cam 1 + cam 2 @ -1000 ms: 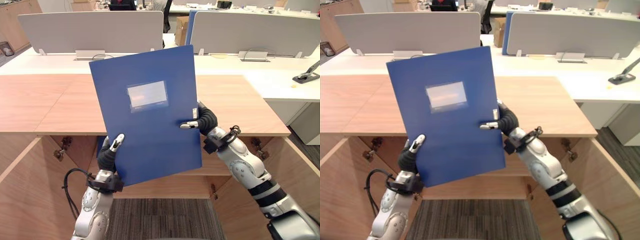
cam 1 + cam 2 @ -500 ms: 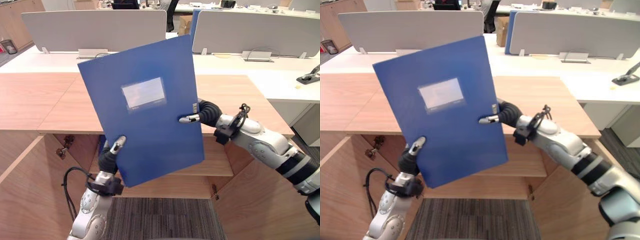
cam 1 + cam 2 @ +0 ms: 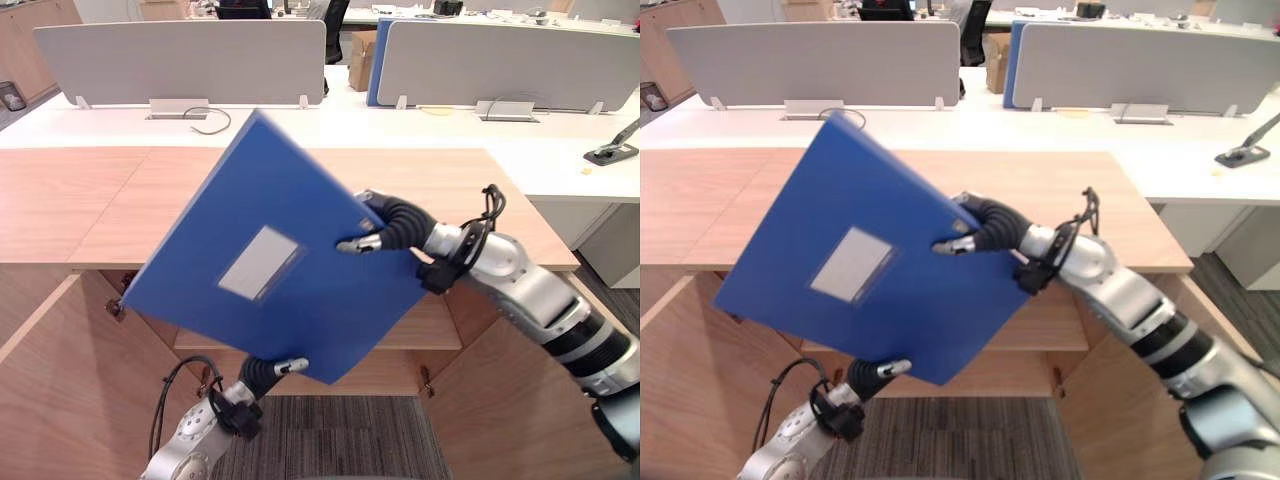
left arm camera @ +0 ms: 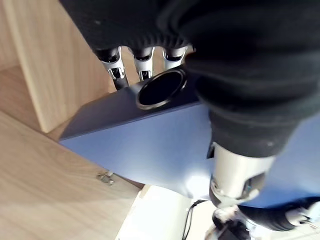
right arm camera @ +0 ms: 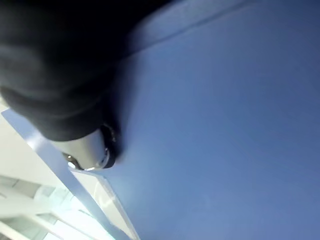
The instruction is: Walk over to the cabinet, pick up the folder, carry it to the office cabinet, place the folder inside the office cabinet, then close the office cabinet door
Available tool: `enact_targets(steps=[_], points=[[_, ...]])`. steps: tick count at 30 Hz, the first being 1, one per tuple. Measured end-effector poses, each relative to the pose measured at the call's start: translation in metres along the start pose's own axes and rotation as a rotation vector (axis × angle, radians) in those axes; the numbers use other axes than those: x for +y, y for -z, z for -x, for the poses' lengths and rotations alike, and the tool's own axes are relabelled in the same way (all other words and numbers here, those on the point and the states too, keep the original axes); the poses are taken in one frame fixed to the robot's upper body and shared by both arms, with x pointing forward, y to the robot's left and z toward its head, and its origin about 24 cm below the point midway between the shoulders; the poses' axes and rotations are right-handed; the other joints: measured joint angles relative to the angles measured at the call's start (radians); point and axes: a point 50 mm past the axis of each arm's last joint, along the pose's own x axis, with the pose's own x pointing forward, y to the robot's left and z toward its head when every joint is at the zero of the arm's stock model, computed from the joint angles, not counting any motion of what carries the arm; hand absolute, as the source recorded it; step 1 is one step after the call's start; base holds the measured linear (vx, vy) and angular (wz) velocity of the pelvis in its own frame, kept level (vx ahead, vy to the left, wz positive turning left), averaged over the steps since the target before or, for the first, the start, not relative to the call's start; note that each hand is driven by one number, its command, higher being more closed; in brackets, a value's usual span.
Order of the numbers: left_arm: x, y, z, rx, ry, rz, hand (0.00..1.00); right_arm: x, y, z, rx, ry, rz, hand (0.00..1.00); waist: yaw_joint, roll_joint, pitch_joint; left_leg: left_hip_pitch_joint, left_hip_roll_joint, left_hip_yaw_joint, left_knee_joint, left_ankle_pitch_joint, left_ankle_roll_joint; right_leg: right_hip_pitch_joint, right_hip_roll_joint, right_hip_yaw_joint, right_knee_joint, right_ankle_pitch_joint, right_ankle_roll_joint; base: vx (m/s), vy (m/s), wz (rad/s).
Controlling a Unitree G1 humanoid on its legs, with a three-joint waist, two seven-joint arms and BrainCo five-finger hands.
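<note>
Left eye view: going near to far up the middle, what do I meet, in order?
carpet → left hand → blue folder → wooden cabinet top → white desk → grey divider panels

Folder (image 3: pixel 270 270) before the cabinet (image 3: pixel 60 200), left hand (image 3: pixel 262 372) at its lower edge, right hand (image 3: pixel 395 222) at its right edge

I have swung the folder (image 3: pixel 300 300) over. A second ago it stood almost upright before the cabinet top (image 3: pixel 80 205) with its label (image 3: pixel 260 262) level. Now it leans far to my left and lies back, the label slanted, one corner hanging below the cabinet top's front edge. My left hand (image 3: pixel 265 372) has dropped to that low corner. My right hand (image 3: pixel 388 226) has turned with the folder, and its arm still crosses the front edge.
</note>
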Motion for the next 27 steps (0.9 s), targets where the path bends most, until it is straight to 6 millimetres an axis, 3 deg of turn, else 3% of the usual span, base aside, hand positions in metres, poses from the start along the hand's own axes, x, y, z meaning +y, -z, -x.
enact_targets(steps=[5, 9, 11, 13, 19, 24, 27], points=[[0.015, 0.047, 0.003, 0.229, -0.05, -0.105, 0.0, 0.042, -0.015, -0.01, -0.154, -0.068, 0.138, 1.0, 0.0, -0.003, -0.008, -0.004, 0.0, 0.002, -0.004, 0.001, 0.0, -0.005, 0.0, 0.003, -0.004, 0.0, 0.0, 0.0, 0.002, -0.01], [0.033, 0.081, 0.017, 0.39, -0.197, -0.171, 0.0, 0.071, 0.0, -0.008, -0.111, -0.135, 0.126, 1.0, 0.001, -0.019, -0.019, -0.016, 0.0, -0.001, -0.003, 0.001, 0.0, -0.01, 0.003, 0.002, -0.013, 0.003, -0.004, 0.0, 0.0, 0.0], [0.044, 0.099, 0.026, 0.463, -0.339, -0.197, 0.0, 0.087, 0.019, -0.001, -0.022, -0.186, 0.154, 1.0, 0.004, -0.023, -0.018, -0.017, 0.0, -0.001, -0.003, 0.001, 0.001, -0.011, 0.003, 0.002, -0.013, 0.003, -0.004, 0.0, 0.0, 0.0], [0.049, 0.104, 0.031, 0.485, -0.402, -0.197, 0.0, 0.094, 0.029, 0.002, 0.025, -0.211, 0.174, 1.0, 0.004, -0.024, -0.018, -0.017, 0.0, -0.001, -0.003, 0.001, 0.001, -0.011, 0.003, 0.002, -0.013, 0.003, -0.004, 0.0, 0.0, 0.0], [0.067, 0.132, 0.074, 0.632, -0.711, -0.168, 0.0, 0.124, 0.079, 0.024, 0.235, -0.312, 0.233, 1.0, 0.006, -0.029, -0.013, -0.016, 0.003, -0.003, -0.001, 0.002, 0.002, -0.009, 0.007, 0.002, -0.013, 0.003, -0.005, -0.01, 0.0, 0.0], [0.075, 0.128, 0.084, 0.711, -0.744, -0.357, 0.0, 0.138, 0.13, 0.047, 0.455, -0.398, 0.286, 1.0, 0.012, -0.033, 0.007, -0.02, -0.001, -0.017, 0.007, 0.003, 0.003, -0.003, 0.001, -0.016, -0.013, 0.005, -0.004, -0.03, 0.006, 0.08], [0.078, 0.126, 0.085, 0.733, -0.732, -0.42, 0.0, 0.141, 0.146, 0.053, 0.534, -0.394, 0.276, 1.0, 0.013, -0.027, 0.026, -0.02, -0.003, -0.019, 0.007, 0.006, 0.005, -0.002, -0.001, -0.018, -0.014, 0.007, -0.003, -0.04, 0.015, 0.02]])
